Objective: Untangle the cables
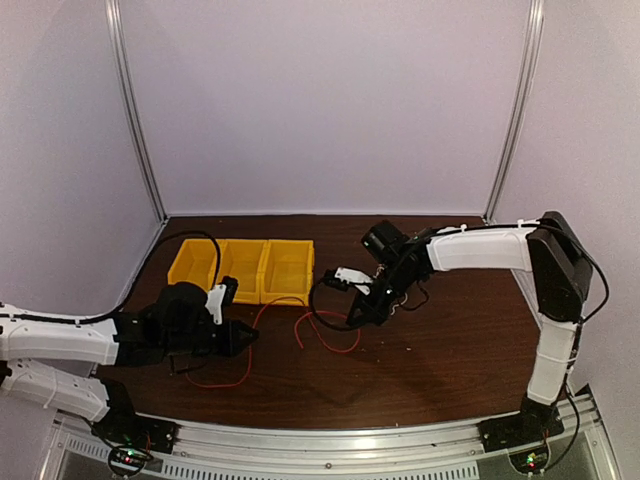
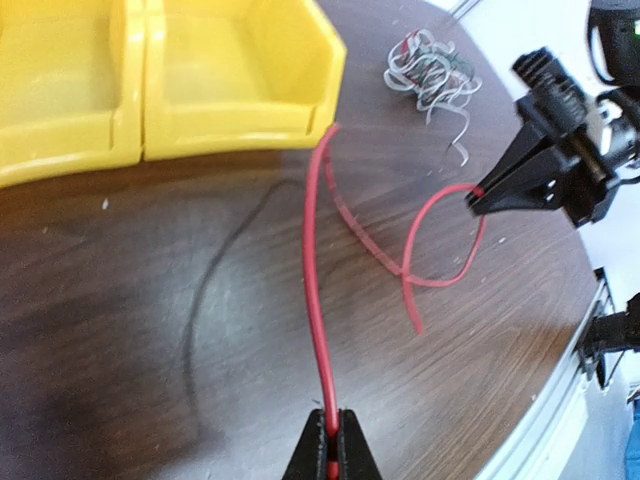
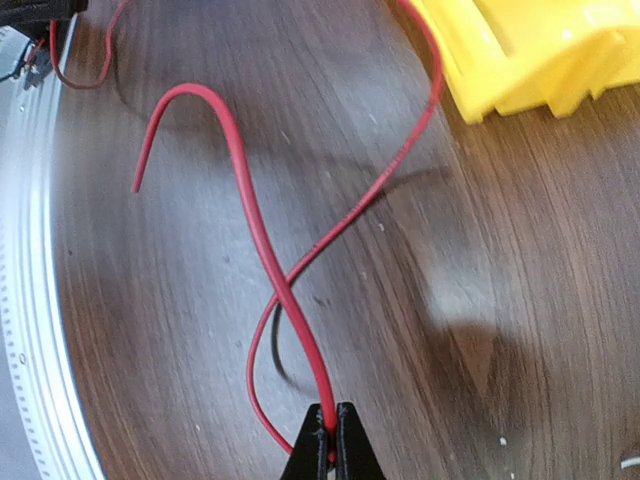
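Closest to the left wrist lens: left hand (image 2: 330, 425), clenched on a red wire (image 2: 312, 290), fingers pressed together with the wire pinched at their tips. From that grip, up across the dark wooden table (image 2: 100, 330) to the front corner of the nearest of the yellow bins (image 2: 240, 110), there doubling back in a slant toward the right hand (image 3: 330, 430). Left of the red wire, a thin dark curve (image 2: 205, 300) on the wood, wire or shadow, cannot tell which.

Right hand likewise clenched, grasping the same red wire (image 3: 253, 220) at its fingertips. Rising from that grip, hooking over and finishing in a free end toward the metal rail (image 3: 30, 330) at the near edge of the table. Crossed just above the fingers by a thinner red strand (image 3: 438, 75), running on past the corner of a bin. The strand belongs to the wire in the left hand.

Seen from above: both hands low over the table, pointing toward each other, well apart, red loops lying between and below them. Yellow bins, three in a row, just behind the left hand, toward the back left.

Bundle of cables (image 2: 432, 68), white, green and red, tangled in a small heap on the table beyond the right hand, apart from the bins and from both hands.
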Robot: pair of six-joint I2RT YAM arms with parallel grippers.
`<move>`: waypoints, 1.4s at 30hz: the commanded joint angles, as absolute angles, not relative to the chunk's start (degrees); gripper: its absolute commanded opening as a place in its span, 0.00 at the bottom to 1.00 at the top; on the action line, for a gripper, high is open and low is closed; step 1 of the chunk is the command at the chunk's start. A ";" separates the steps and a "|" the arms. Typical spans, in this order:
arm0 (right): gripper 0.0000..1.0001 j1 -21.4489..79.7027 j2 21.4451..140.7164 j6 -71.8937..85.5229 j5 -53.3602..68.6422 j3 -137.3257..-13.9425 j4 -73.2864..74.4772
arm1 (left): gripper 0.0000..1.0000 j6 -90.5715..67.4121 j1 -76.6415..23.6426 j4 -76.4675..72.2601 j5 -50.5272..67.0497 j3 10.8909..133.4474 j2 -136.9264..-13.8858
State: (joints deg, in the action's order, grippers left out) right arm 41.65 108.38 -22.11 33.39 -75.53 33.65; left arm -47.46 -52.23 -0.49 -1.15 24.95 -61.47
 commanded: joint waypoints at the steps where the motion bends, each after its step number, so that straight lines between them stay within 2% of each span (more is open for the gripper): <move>1: 0.00 43.62 112.81 -17.98 44.61 -82.51 34.15 | 0.00 -47.54 -52.38 -23.87 -0.38 23.85 -65.03; 5: 0.00 44.08 116.25 -13.88 52.57 -87.12 33.88 | 0.00 -49.32 -52.38 -39.06 3.22 22.31 -70.12; 16: 0.00 46.34 118.24 -7.37 59.03 -90.43 30.40 | 0.03 -52.15 -54.16 -47.86 2.79 25.76 -82.20; 21: 0.00 46.66 118.21 -6.53 59.22 -90.48 29.81 | 0.11 -52.08 -54.11 -50.39 3.71 26.33 -84.15; 24: 0.00 46.80 118.29 -6.59 59.64 -90.37 29.38 | 0.22 -52.27 -54.12 -52.19 6.90 27.82 -86.59; 30: 0.00 47.11 118.05 -5.88 60.65 -90.19 28.12 | 0.25 -53.85 -54.10 -48.51 8.78 31.30 -90.32; 37: 0.00 47.08 115.73 -5.77 60.81 -87.93 25.87 | 0.24 -56.55 -53.37 -44.93 7.09 31.10 -89.38; 40: 0.00 46.96 114.61 -5.45 60.37 -86.94 24.77 | 0.19 -58.59 -52.84 -48.23 7.12 28.45 -88.33; 42: 0.00 46.93 114.00 -5.45 59.80 -86.38 24.38 | 0.12 -58.85 -52.80 -49.73 6.80 27.02 -87.43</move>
